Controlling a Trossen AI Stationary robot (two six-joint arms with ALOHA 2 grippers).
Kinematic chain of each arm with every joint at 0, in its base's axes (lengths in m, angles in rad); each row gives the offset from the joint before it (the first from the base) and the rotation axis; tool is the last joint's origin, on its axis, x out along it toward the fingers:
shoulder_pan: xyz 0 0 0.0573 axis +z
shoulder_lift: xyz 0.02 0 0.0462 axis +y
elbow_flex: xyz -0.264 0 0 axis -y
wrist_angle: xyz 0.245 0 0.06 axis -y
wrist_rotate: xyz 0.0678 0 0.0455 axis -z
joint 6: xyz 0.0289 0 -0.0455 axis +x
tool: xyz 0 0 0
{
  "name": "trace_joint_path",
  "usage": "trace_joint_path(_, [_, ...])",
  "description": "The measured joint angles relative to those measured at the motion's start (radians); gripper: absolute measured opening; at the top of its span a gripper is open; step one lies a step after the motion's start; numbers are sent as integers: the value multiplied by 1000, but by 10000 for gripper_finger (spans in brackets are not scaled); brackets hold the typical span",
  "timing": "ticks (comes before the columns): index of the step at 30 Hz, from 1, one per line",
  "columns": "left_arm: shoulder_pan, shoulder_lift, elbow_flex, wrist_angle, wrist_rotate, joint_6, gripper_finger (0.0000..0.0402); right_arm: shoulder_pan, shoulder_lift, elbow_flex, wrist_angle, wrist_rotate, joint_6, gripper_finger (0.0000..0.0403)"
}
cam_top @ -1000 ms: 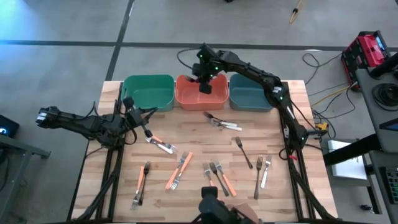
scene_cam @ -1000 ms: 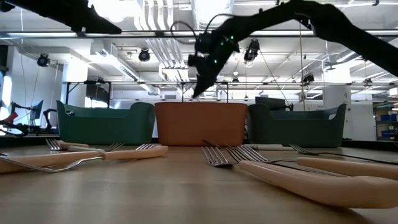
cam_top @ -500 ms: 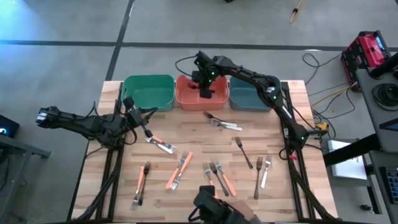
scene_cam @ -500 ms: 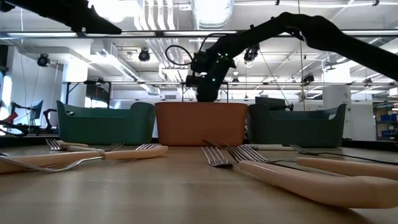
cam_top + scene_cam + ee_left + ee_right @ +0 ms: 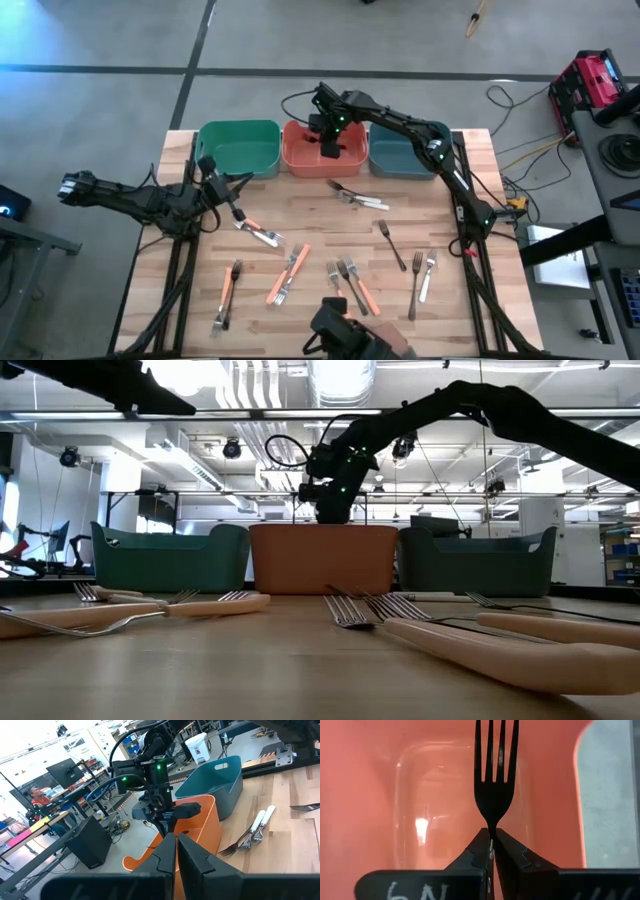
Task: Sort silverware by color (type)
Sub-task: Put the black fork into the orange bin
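We're over the bins now: the right gripper has dropped from above the orange bin down into its mouth over the last second, and since half a second ago it has barely moved, so we read this as the pause before a release. Its fingers are pinched tight on a fork, tines pointing sideways over the bin's bare floor in the right wrist view; the handle is hidden between the fingers, so we can't tell its colour from here. The left gripper waits closed and empty at the table's left edge, near the green bin, unmoved. The blue bin sits to the right of the orange one. Out on the wood, the rest of the silverware lies scattered, orange, dark and pale handles mixed, so we judge the sorting barely begun.
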Motion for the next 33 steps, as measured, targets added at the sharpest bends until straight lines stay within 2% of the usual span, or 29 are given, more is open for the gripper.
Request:
trace_joint_path(8, [0, 1, 0, 28, 0, -2, 0, 2, 0, 0, -11, 36, 72, 9])
trace_joint_path(19, [0, 2, 0, 32, 1, -107, 0, 3, -1, 0, -29, 37, 87, 9])
trace_joint_path(28, [0, 2, 0, 32, 1, -134, 0, 13, -1, 0, 109, 34, 132, 9])
trace_joint_path(33, [0, 2, 0, 33, 2, -148, 0, 20, -2, -5, 114, 34, 126, 9])
